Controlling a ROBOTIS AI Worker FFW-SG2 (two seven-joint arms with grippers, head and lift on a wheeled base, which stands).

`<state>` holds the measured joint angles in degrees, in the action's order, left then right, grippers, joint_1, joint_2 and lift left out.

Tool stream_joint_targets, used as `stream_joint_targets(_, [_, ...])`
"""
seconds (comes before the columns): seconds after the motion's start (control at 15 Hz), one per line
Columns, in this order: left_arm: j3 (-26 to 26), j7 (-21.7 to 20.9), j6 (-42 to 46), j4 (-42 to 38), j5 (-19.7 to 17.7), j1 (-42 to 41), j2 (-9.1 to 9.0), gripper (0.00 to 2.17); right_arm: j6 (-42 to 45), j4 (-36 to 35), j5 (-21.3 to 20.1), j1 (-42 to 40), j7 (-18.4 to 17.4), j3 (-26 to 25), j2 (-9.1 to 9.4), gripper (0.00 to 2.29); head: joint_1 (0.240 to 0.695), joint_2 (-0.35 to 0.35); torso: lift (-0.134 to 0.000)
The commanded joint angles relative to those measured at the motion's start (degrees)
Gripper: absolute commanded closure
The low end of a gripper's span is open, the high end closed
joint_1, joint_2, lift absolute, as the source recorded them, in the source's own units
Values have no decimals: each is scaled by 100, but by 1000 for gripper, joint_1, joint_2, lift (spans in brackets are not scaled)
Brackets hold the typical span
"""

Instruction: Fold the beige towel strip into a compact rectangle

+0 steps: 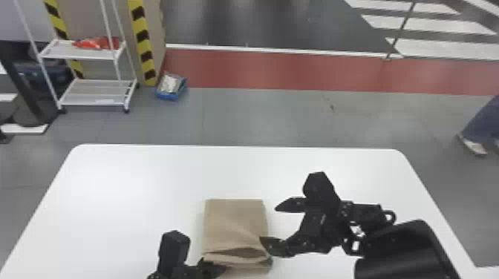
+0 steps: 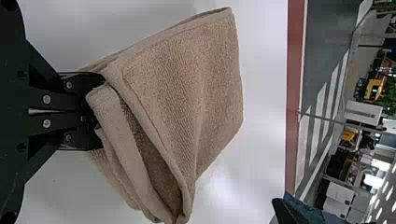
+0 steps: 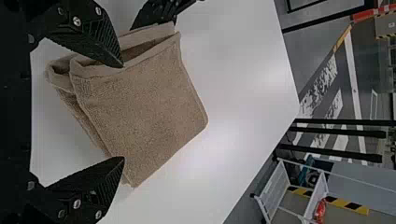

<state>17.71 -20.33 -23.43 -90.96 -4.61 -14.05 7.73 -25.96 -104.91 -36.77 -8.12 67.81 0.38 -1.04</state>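
Note:
The beige towel lies folded on the table, its near part bunched into raised layers. At its near left edge is my left gripper; in the left wrist view the left gripper is shut on the towel, gripping a folded edge. My right gripper stands open at the towel's right side, one finger by the near right edge and the other above the table farther back. In the right wrist view the right gripper has its fingers wide apart, with the towel beyond and between them.
The white table extends around the towel, its far edge well beyond it. On the floor behind stand a white wheeled rack and a small blue box. A person walks at the far right.

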Motion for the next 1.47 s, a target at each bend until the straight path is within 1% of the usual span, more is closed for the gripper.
stream_joint_targets(0.0, [-163,-94,-255,-765,-84,-388,62,1706,648,217,310,-129,-312,-223,95,215,695,-110,0])
stream_joint_targets(0.13, [-383,-270,-677,-1345,-119,-678,71,1706,912,393,354,-137,-540,-346,109,208,695,-111,0])
stream_joint_targets(0.33, [-664,-455,-1151,-1995,-128,-1021,115,1706,1053,454,433,-137,-584,-522,109,181,695,-112,0])
stream_joint_targets(0.4, [-743,-455,-1151,-2180,-58,-1153,133,1706,1088,437,486,-137,-593,-610,109,151,695,-113,0])
stream_joint_targets(0.47, [-928,-437,-1151,-2505,57,-1355,177,1706,1158,366,600,-137,-602,-741,109,127,695,-110,0])
stream_joint_targets(0.53, [-1165,-358,-1011,-2866,83,-1566,229,1706,1176,305,776,-137,-655,-882,109,103,695,-105,0])
stream_joint_targets(0.6, [-1490,-314,-589,-3156,65,-1742,229,1696,1158,243,926,-137,-742,-996,109,103,695,-97,0])
stream_joint_targets(0.67, [-1736,-226,-220,-3323,39,-1821,229,1602,1106,120,1119,-137,-804,-1154,109,103,695,-83,0])
stream_joint_targets(0.73, [-1965,-147,44,-3410,4,-1821,221,1524,1035,-29,1224,-137,-848,-1295,109,103,695,-70,0])
stream_joint_targets(0.8, [-2185,-147,61,-3481,-128,-1733,168,1058,982,-196,1374,-137,-927,-1436,109,103,695,-40,0])
stream_joint_targets(0.87, [-2308,-147,61,-3542,-207,-1645,159,350,895,-346,1585,-146,-1041,-1550,109,103,695,-30,0])
stream_joint_targets(0.93, [-2325,-50,61,-3551,-207,-1557,150,9,842,-522,1901,-216,-1199,-1691,109,103,695,-25,0])
stream_joint_targets(1.07, [-2176,284,325,-3542,-189,-1399,150,9,842,-873,2472,-419,-1595,-1910,109,117,695,-25,0])
stream_joint_targets(1.13, [-2053,495,712,-3490,-146,-1390,142,12,947,-987,2763,-550,-1876,-1998,109,127,695,-31,0])
stream_joint_targets(1.2, [-1912,741,1186,-3375,-137,-1381,142,12,947,-1022,3088,-612,-1982,-2121,109,130,695,-51,0])
stream_joint_targets(1.27, [-1780,952,1450,-3279,-128,-1364,142,19,982,-1031,3246,-665,-2017,-2174,109,130,695,-62,0])
stream_joint_targets(1.33, [-1604,1233,1766,-3147,-31,-1329,150,19,1176,-1093,3360,-788,-2166,-2174,109,130,695,-71,0])
stream_joint_targets(1.4, [-1394,1558,2206,-2997,57,-1294,142,16,1475,-1137,3562,-972,-2360,-2148,109,130,695,-80,0])
